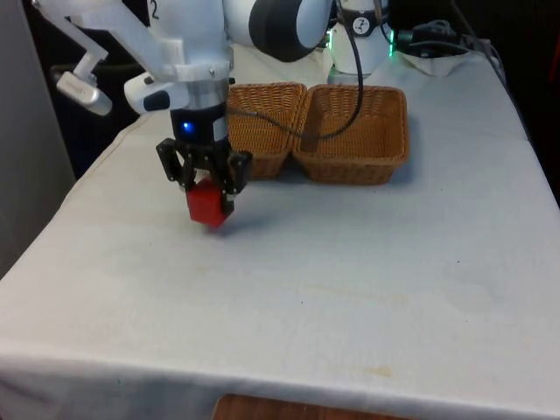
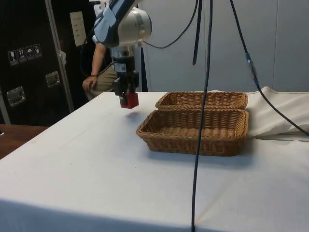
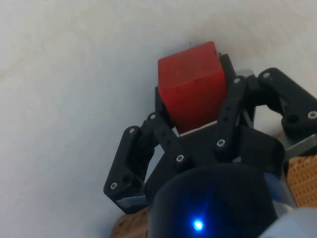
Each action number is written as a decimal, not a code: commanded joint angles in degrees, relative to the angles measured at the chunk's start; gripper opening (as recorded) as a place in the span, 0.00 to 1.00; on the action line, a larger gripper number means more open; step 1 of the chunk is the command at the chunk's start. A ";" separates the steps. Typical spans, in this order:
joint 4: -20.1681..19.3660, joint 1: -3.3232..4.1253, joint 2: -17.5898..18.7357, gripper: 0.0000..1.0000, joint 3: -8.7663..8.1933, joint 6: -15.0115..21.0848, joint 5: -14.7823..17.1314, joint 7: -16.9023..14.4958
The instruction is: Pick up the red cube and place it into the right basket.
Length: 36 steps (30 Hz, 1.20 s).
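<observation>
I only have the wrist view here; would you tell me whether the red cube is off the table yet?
Observer: Yes. In the side view the red cube hangs above the cloth in the gripper.
Operator: Thank you. Where are the baskets?
Observer: Two wicker baskets sit side by side; the cube is in front of the left basket, on the front view's left.
Operator: So the target is further over?
Observer: No, it's the left basket, just behind the cube.

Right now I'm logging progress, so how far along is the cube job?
The pick looks done: the gripper is shut on the red cube, and the side view shows it held off the white cloth. In hand: carrying it. Left: moving over the left basket and releasing; both baskets hold nothing yet.
</observation>
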 commanded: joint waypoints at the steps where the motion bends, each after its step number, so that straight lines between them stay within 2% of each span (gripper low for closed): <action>1: -0.97 0.63 -0.86 0.06 -0.52 0.11 -0.40 0.17; 2: -0.92 0.40 -1.09 0.06 -0.23 -0.17 -0.34 0.00; 3: -1.72 0.97 -2.01 0.06 -0.74 -0.17 -0.80 0.23; 9: -3.78 2.01 -5.04 0.06 -1.60 -0.92 -1.89 0.29; 10: -3.27 1.49 -4.64 0.06 -1.09 -0.92 -1.43 0.00; 11: -4.41 2.35 -6.13 0.06 -1.89 -1.26 -2.29 0.34; 19: -7.05 3.32 -10.77 0.06 -2.75 -2.18 -4.18 0.52; 20: -6.47 2.81 -10.14 0.06 -2.23 -2.06 -3.61 0.17; 21: -7.33 3.44 -11.29 0.06 -2.86 -2.23 -4.30 0.52; 22: -7.62 3.55 -11.86 0.06 -2.98 -2.29 -4.47 0.46; 27: -9.22 4.01 -14.84 0.06 -3.44 -2.58 -5.56 0.46; 28: -8.65 3.44 -14.27 0.06 -2.92 -2.75 -5.10 0.17; 29: -9.57 4.07 -15.47 0.06 -3.50 -2.64 -5.84 0.46; 36: -12.72 4.58 -19.82 0.06 -3.67 -2.35 -7.91 0.46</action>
